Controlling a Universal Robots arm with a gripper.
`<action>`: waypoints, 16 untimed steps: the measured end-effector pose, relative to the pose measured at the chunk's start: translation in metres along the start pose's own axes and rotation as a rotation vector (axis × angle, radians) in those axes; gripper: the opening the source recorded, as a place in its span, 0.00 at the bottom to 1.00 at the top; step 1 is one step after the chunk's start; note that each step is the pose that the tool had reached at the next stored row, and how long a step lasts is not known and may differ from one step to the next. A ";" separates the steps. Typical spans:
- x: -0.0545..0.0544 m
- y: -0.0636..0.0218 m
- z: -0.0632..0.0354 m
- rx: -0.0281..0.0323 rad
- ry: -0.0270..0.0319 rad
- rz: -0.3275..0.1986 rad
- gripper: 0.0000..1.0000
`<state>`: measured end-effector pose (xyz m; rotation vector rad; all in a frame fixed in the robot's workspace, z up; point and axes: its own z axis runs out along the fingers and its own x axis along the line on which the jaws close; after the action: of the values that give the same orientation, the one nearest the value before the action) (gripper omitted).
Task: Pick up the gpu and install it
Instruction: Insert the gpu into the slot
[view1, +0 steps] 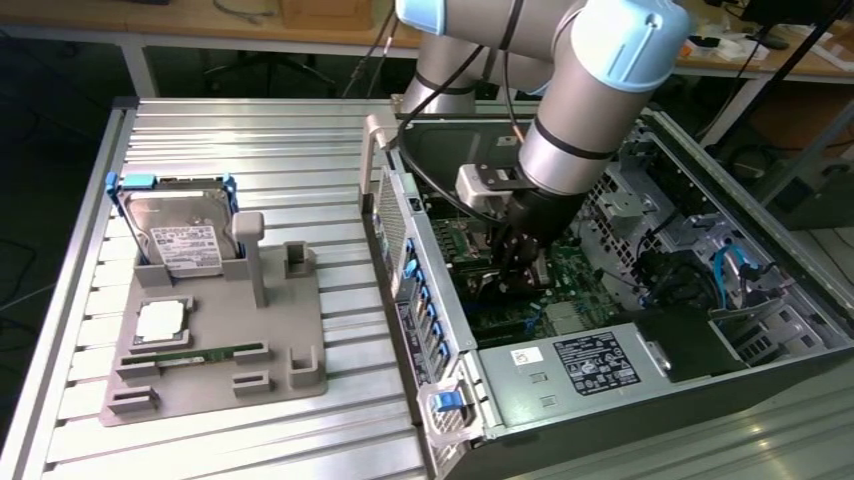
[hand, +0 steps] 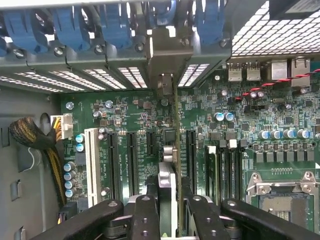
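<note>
One arm reaches down into the open PC case (view1: 747, 330), gripper (view1: 514, 272) low over the motherboard (view1: 574, 265) in the exterior view. Wrist view: gripper (hand: 167, 210) fingers (hand: 145, 215) clamped on the gpu (hand: 169, 165), card held edge-on betw. the two black fingers, seen as a thin vertical strip running away from the cam toward the case's rear wall. Its silver bracket (hand: 166, 55) stands at the far end, against the rear slot openings just below the blue clips (hand: 115, 25). Card sits over the motherboard (hand: 280, 115) in line w/ the black expansion slots (hand: 131, 162); slots lie on both sides of it, white slot (hand: 92, 160) further off beside them. Cannot tell if the card edge is seated in a slot or just above it.

CPU socket (hand: 282, 192) w/ metal frame near the gripper on one side, braided cable bundle (hand: 35, 145) at the other side by the case wall.

Exterior view: grey parts tray (view1: 220, 390) on the slatted table (view1: 200, 130), at the exterior view's left, well apart from the case. On it: hard drive (view1: 180, 235) w/ blue rails standing tilted in its holder, CPU (view1: 160, 320) lying flat, green memory stick (view1: 194, 354) lying flat near the tray's front. PSU (view1: 587, 365) w/ label inside the case at the near end.
</note>
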<state>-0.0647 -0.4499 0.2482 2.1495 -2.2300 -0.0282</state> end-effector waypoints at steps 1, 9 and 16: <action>0.000 0.0000 -0.0012 0.0004 -0.0008 0.000 0.27; 0.000 -0.0040 -0.0079 -0.0007 0.0012 0.000 0.27; 0.000 -0.0074 -0.0186 -0.0073 0.0012 0.000 0.27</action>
<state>-0.0565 -0.4502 0.2664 2.1455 -2.2256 -0.0349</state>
